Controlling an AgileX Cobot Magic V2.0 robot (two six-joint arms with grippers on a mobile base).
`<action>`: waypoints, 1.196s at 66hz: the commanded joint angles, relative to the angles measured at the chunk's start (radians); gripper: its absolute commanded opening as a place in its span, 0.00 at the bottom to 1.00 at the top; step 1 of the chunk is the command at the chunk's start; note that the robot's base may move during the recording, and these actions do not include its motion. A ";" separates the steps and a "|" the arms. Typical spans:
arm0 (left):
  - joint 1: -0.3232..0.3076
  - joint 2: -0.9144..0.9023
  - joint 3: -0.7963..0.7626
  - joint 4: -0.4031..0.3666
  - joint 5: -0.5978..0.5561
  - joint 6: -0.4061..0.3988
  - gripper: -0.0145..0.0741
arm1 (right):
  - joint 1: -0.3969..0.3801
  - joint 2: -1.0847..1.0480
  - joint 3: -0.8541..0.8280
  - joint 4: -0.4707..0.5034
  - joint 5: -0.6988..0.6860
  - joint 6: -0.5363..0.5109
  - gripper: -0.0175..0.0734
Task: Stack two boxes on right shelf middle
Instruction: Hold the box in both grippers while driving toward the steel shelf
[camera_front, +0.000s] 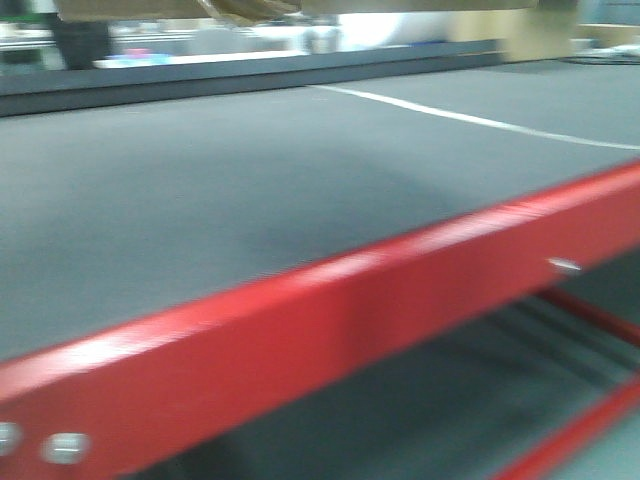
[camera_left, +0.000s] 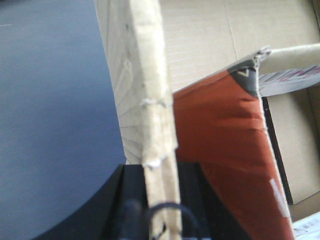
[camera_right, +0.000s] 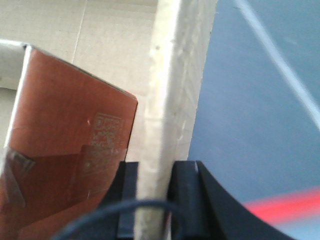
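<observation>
My left gripper (camera_left: 160, 167) is shut on the upright side wall (camera_left: 147, 75) of a brown cardboard box. On the opposite side, my right gripper (camera_right: 155, 167) is shut on the other wall (camera_right: 175, 75) of the same box. The box's brown floor (camera_left: 200, 35) shows inside in both wrist views. A red printed carton (camera_left: 220, 140) lies inside it, also seen as the red carton (camera_right: 70, 125) in the right wrist view. In the front view only the box's underside (camera_front: 250, 8) shows at the top edge. The shelf is out of view.
A red-framed workbench fills the front view, with its red front rail (camera_front: 330, 320) close and its grey top (camera_front: 250, 170) beneath the held box. A white line (camera_front: 480, 120) crosses the top at the right. A lower level (camera_front: 480, 400) shows under the rail.
</observation>
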 joint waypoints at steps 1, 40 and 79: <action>0.000 -0.016 -0.005 0.005 -0.036 0.010 0.04 | -0.008 -0.012 -0.010 -0.029 -0.057 -0.009 0.02; 0.000 -0.016 -0.005 0.005 -0.036 0.010 0.04 | -0.008 -0.012 -0.010 -0.029 -0.057 -0.009 0.02; 0.000 -0.016 -0.005 0.005 -0.036 0.010 0.04 | -0.008 -0.012 -0.010 -0.029 -0.057 -0.009 0.02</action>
